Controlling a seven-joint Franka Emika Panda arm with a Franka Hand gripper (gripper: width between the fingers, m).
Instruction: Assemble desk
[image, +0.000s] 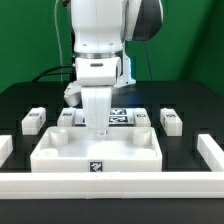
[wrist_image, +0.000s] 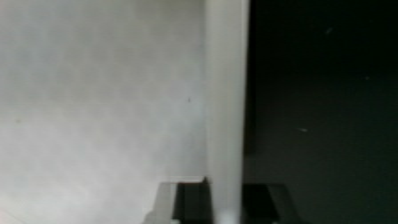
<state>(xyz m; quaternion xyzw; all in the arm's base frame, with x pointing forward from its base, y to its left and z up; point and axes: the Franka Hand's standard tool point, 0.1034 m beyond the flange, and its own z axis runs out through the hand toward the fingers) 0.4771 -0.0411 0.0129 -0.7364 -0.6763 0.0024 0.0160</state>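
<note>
The white tray-like desk top (image: 70, 152) lies flat in the middle of the black table, with a square tag on its front wall. My gripper (image: 98, 128) points straight down at its far rim. In the wrist view the raised rim (wrist_image: 224, 90) runs between my two dark fingers (wrist_image: 187, 205), and the gripper (wrist_image: 226, 200) is shut on it, one finger on the tray floor side, the other over the black table. Short white legs lie behind the top: two at the exterior view's left (image: 33, 120) (image: 66, 116) and two at its right (image: 143, 118) (image: 170, 120).
Long white border rails fence the table at the front (image: 110, 184), at the exterior view's left (image: 5, 148) and at its right (image: 210, 150). The marker board (image: 120, 115) lies just behind my gripper. A green backdrop stands behind the arm.
</note>
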